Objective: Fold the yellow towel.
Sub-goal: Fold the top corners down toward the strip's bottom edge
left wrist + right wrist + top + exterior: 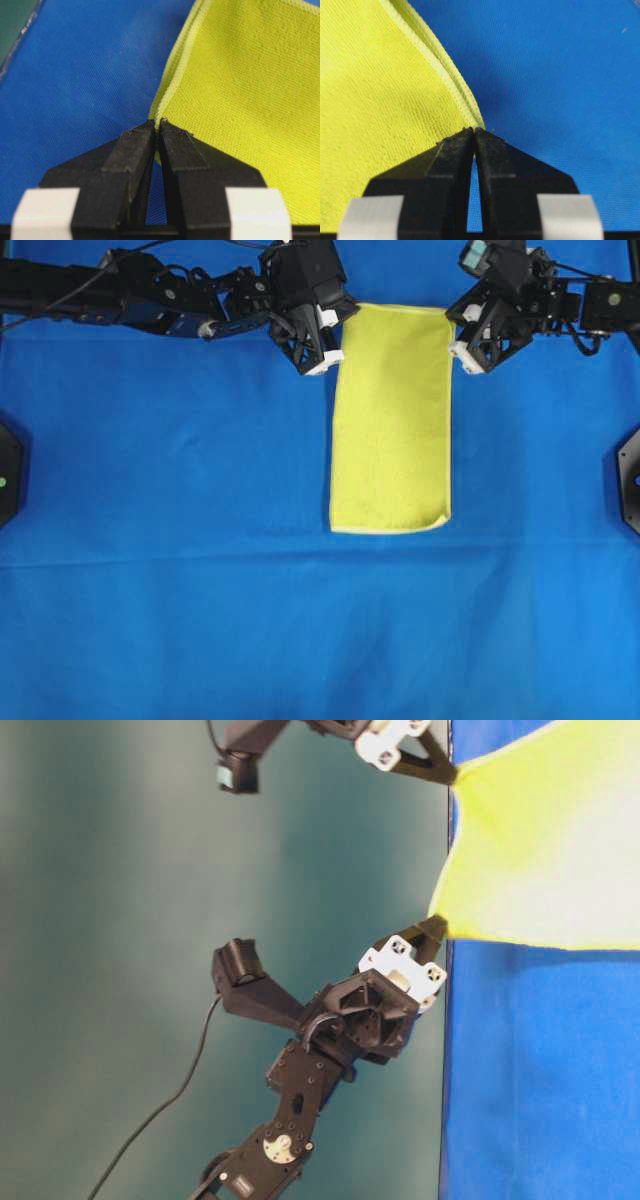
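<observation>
Now both fingers pinch yellow towel (pixel 392 420) corners: left (pixel 156 131), right (pixel 474 136).

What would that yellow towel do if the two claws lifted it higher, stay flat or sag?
Probably sag: the yellow towel looks soft, and in the table-level view it already curves between the left gripper and right gripper. Its doubled hem suggests it bends easily. It likely weighs little, since corner pinches hold it.
</observation>
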You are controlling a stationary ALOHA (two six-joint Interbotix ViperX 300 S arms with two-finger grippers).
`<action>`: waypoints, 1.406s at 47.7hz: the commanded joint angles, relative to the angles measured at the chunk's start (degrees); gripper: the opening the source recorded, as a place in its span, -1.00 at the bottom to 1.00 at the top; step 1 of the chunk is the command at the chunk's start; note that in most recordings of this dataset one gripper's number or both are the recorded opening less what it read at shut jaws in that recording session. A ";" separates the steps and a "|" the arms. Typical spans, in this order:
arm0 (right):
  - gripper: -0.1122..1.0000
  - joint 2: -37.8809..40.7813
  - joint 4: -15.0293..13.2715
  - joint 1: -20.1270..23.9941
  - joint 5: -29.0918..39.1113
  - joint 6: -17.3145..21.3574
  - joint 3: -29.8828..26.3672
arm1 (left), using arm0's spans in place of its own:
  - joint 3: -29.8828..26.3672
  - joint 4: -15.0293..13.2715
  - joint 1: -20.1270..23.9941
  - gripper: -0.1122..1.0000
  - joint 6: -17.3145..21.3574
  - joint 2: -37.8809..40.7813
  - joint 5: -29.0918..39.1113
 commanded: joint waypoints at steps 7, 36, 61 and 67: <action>-0.75 -1.76 0.00 0.70 0.00 0.09 -0.18 | 0.09 0.09 -0.09 -0.74 0.18 -2.64 -0.09; -0.75 -10.90 5.27 19.51 5.01 0.88 4.92 | 8.26 0.09 -10.46 -0.74 0.09 -9.14 4.22; -0.75 -9.32 17.40 37.79 7.82 0.88 5.80 | 10.02 0.09 -23.38 -0.74 -1.93 -8.88 7.91; -0.75 -7.47 18.98 39.64 7.56 0.88 5.19 | 10.02 0.09 -25.05 -0.74 -2.11 -8.00 7.91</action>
